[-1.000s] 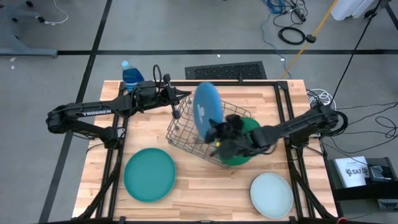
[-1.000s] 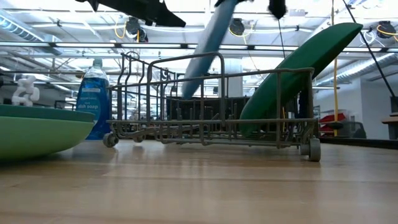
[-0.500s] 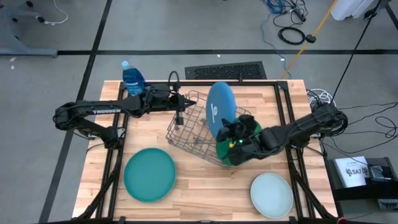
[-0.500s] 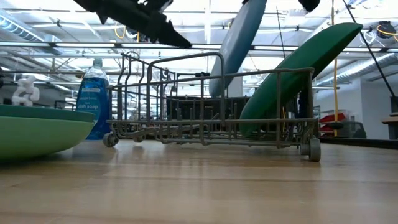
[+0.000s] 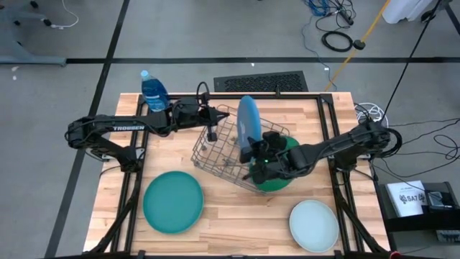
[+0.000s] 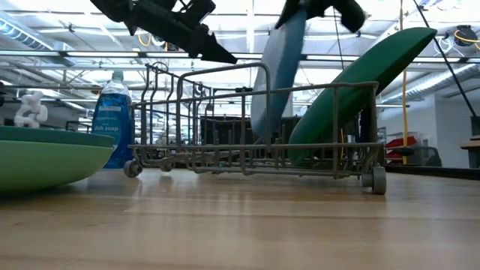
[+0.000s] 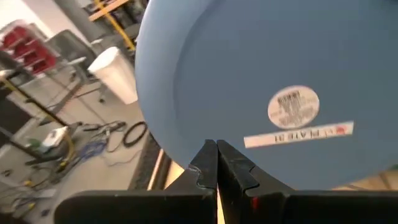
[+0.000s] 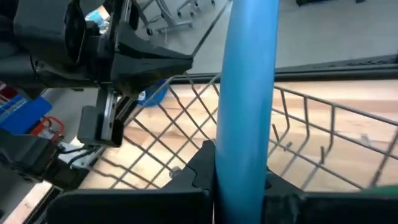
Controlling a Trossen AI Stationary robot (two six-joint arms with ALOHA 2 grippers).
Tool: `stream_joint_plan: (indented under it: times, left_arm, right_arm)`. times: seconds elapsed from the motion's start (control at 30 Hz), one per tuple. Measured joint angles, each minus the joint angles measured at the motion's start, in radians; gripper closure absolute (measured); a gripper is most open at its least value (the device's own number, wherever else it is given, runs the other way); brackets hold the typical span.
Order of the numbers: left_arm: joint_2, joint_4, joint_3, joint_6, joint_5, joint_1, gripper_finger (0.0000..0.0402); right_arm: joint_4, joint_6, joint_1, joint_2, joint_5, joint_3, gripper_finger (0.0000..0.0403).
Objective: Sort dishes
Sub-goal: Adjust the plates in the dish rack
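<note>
The bright blue plate (image 5: pixel 248 124) stands nearly on edge over the grey wire rack (image 5: pixel 214 157), held by my right gripper (image 5: pixel 253 153), which is shut on it. In the low view its lower rim (image 6: pixel 260 127) is down among the rack's wires; whether it rests there I cannot tell. A dark green plate (image 5: pixel 286 173) leans in the rack's right end. The teal plate (image 5: pixel 172 202) and the pale mint plate (image 5: pixel 314 224) lie flat on the table. My left gripper (image 5: pixel 210 134) hovers shut over the rack's far left corner, facing the blue plate's underside (image 7: pixel 261 81) without touching it. My right gripper pinches the blue plate by its rim (image 8: pixel 244 140), one finger (image 8: pixel 202 163) on each face. It comes slanting down from the table's right. The plate is tilted a little off upright, with its lower part inside the rack (image 6: pixel 225 150).
A blue dish-soap bottle (image 5: pixel 153 89) stands at the table's far left corner, behind the left arm. The rack sits mid-table, skewed. Bare wood lies between the teal and mint plates along the near edge. Cables and a floor vent lie beyond the table.
My right gripper has swung the blue plate from a broad tilt to nearly edge-on and lowered it, so its lower rim now sits down among the rack's wires. My left gripper has moved toward the table's right, over the rack's corner.
</note>
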Motion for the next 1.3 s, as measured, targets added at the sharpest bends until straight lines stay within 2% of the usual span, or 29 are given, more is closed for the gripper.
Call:
stream_joint_plan:
  times: [0.33,0.43,0.77,0.97,1.3]
  left_arm:
    - [-0.008,0.02,0.0,-0.005,-0.022,0.001,0.0401]
    - [-0.01,0.021,0.0,0.0,-0.029,0.002,0.0401]
    - [-0.009,0.013,0.0,0.002,-0.035,0.002,0.0401]
    - [-0.009,0.013,0.0,0.022,-0.034,0.002,0.0401]
    - [-0.107,0.008,0.001,0.022,-0.049,-0.002,0.0401]
  right_arm:
    - [0.318,-0.224,-0.022,0.015,-0.006,0.0,0.0389]
    - [0.374,-0.258,-0.027,0.015,-0.042,0.0,0.0389]
    - [0.453,-0.197,-0.038,0.069,-0.084,0.0,0.0389]
    - [0.439,-0.155,-0.037,0.113,-0.103,0.0,0.0389]
    - [0.421,-0.137,-0.07,0.174,-0.279,0.002,0.0386]
